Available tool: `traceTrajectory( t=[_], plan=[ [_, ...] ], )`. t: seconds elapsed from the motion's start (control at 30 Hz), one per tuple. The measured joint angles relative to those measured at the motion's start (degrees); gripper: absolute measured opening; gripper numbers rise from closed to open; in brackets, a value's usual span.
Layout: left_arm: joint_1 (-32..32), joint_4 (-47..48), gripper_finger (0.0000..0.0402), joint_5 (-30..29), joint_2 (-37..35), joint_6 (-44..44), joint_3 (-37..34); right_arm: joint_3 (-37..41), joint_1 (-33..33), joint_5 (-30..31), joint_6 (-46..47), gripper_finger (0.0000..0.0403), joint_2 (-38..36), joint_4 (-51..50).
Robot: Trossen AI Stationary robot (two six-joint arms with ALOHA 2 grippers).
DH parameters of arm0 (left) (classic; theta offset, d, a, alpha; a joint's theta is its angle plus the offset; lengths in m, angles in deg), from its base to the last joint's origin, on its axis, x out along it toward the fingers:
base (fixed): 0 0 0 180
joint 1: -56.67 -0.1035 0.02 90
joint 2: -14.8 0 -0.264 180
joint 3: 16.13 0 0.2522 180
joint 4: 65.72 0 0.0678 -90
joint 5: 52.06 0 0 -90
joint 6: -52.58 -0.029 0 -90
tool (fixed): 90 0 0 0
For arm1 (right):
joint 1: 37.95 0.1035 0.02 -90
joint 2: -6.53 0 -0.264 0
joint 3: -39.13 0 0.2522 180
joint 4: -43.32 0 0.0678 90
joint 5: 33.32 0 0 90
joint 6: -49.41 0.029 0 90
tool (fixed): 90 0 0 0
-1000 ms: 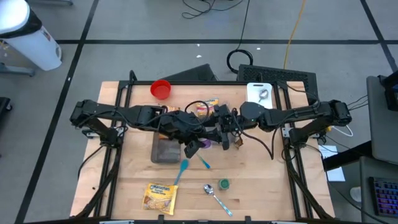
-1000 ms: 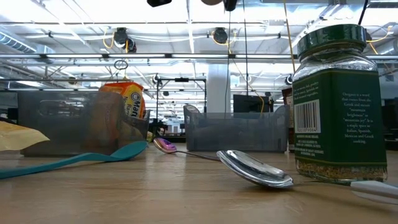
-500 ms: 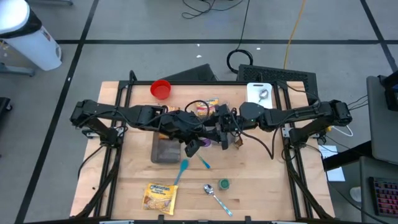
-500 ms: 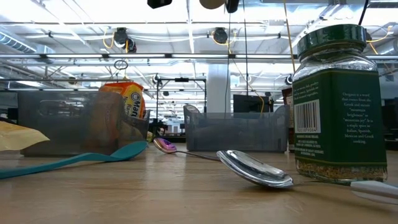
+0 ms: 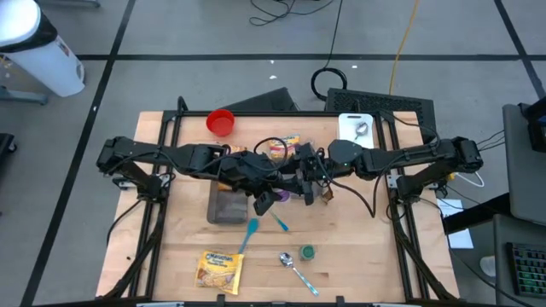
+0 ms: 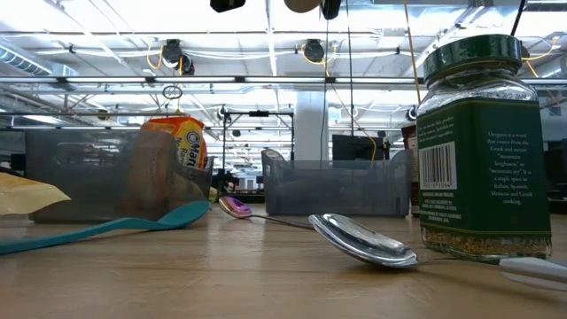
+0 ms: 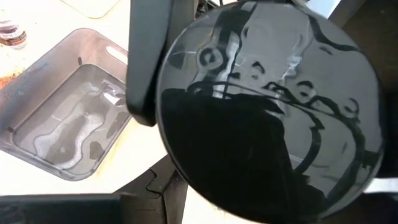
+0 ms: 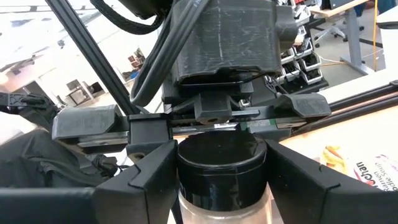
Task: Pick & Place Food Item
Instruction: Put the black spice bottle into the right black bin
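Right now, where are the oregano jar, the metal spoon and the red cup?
oregano jar (image 6: 481, 168), low view, on its label.
metal spoon (image 6: 361, 240), low view, on the bowl.
red cup (image 5: 220, 122), high view, on its inside.

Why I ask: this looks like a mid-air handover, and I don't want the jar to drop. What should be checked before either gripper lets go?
1. Left gripper holds the jar: ok, a finger presses the black lid's edge.
2. Right gripper lined up on the jar: ok, it flanks the lid.
3. Right gripper's hold is firm: cannot tell.
4. Grey bin nearby for placing: ok, on the table under the left arm.
5. Teal spoon and metal spoon out of the way: ok, they lie apart from both arms.
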Motion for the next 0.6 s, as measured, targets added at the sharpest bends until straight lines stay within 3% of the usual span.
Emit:
traceTrajectory(
  t=[0.6],
  plan=[
    [0.0,1.3,0.017,1.3,0.0,0.6,0.0,0.1,0.0,0.1,0.3,0.0198,-0.2,0.0]
  ],
)
